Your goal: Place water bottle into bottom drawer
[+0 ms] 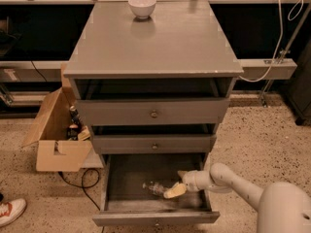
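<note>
Our hand (173,189) is sitting low inside the open bottom drawer (126,178), the lowest of 3, right against the water bottle (153,187); it is open and not clamping it. The small clear bottle is lying on its side on the drawer's grey floor. We are finding any writing on it too small to read.
</note>
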Robot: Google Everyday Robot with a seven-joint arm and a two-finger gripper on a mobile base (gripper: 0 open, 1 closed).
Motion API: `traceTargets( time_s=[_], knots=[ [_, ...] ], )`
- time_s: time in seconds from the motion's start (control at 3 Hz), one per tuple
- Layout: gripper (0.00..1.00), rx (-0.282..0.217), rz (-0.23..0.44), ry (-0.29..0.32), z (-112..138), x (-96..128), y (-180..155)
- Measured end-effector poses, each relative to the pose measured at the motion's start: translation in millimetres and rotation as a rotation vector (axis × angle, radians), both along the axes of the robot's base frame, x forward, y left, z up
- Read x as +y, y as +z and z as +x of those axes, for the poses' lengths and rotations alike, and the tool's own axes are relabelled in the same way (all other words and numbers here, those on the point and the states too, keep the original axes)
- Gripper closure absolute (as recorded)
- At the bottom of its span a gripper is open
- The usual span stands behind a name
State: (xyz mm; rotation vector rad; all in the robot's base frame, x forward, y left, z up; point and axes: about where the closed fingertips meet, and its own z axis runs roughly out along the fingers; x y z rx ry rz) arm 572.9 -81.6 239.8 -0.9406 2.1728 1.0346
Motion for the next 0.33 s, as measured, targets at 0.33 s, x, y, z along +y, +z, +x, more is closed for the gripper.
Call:
traceTargets(
  time_s=[0.33],
  knots=[
    [0.0,-0.065,0.066,-0.038,-7.2,-57.6,43.6]
  ],
)
